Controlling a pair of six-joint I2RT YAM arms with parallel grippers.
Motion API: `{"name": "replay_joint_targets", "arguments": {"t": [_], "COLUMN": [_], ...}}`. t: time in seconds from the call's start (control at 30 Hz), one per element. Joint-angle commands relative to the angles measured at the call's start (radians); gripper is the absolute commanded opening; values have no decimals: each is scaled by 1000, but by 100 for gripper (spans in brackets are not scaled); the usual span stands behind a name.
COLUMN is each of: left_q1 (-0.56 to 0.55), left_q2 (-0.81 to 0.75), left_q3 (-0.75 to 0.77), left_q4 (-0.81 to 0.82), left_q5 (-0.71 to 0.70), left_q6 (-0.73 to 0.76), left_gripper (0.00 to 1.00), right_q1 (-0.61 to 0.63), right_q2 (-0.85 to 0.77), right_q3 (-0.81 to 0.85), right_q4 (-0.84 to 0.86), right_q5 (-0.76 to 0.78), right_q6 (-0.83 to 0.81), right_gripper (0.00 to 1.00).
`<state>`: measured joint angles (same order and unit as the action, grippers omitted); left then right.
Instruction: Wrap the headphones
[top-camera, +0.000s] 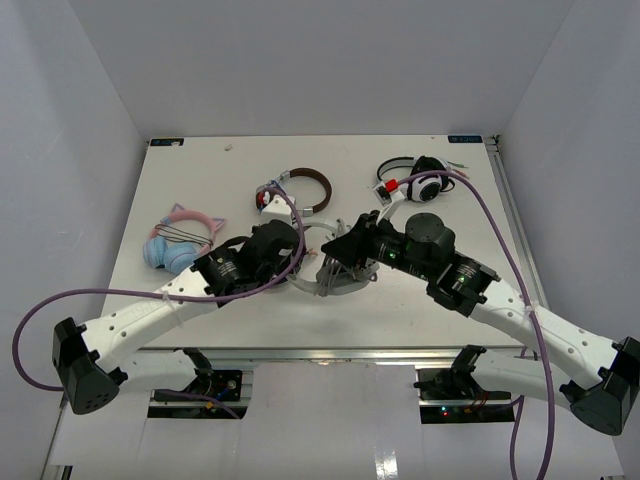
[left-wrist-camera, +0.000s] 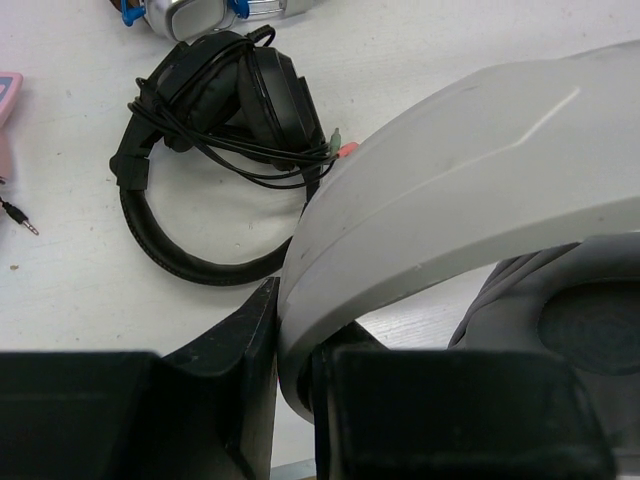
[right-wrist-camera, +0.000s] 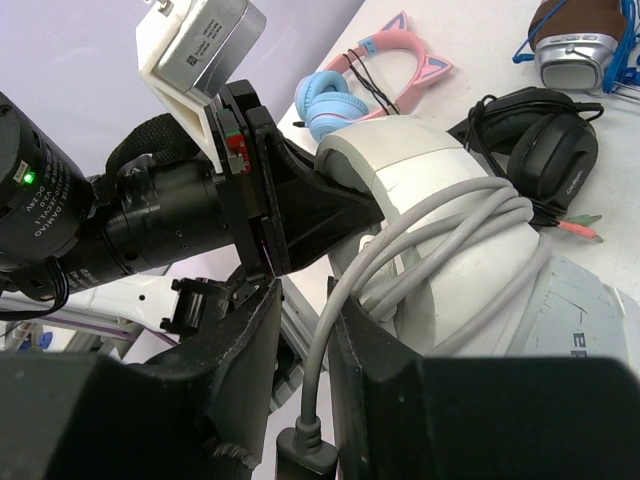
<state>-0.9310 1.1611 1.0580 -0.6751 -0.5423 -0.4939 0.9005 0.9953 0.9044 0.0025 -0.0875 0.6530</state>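
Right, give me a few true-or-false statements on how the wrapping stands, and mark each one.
1. The left gripper is shut on the white band of the headphones. True.
2. The grey cable is looped around that band more than once. True.
3. The black headphones lie on top of the pink cat-ear pair. False: they lie apart, neither on the other.
4. The cable's plug end runs between the left gripper's fingers. False: it runs between the fingers of the right gripper.
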Motion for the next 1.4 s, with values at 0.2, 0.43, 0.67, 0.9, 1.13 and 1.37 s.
{"name": "replay_joint_targets", "arguments": {"t": [0.2, 0.43, 0.67, 0.9, 1.13, 1.37], "left_q1": [6, 6, 6, 6, 6, 6], "left_q2": [-124, -156, -180, -188, -199, -214], "left_q3": [-29, -29, -15, -8, 9, 26], "left_q4": [219, 228, 227, 224, 207, 191], "left_q5": [-43, -67, -82, -76, -90, -103], "left_q6": [-24, -25, -25, -41, -50, -54], "left_gripper": [0, 0, 0, 0, 0, 0], "right_q1": [79, 120, 166, 204, 251, 275], "right_q2": [36, 40, 39, 68, 87, 97], "right_q3": [119, 113, 110, 104, 68, 21], "right_q4": [-118, -127, -116, -96, -72, -72], "right_q5": [144, 173, 184, 180, 212, 238], "right_q6": [-67, -71, -78, -76, -69, -58], "right_gripper": [40, 43, 46, 47, 47, 49]}}
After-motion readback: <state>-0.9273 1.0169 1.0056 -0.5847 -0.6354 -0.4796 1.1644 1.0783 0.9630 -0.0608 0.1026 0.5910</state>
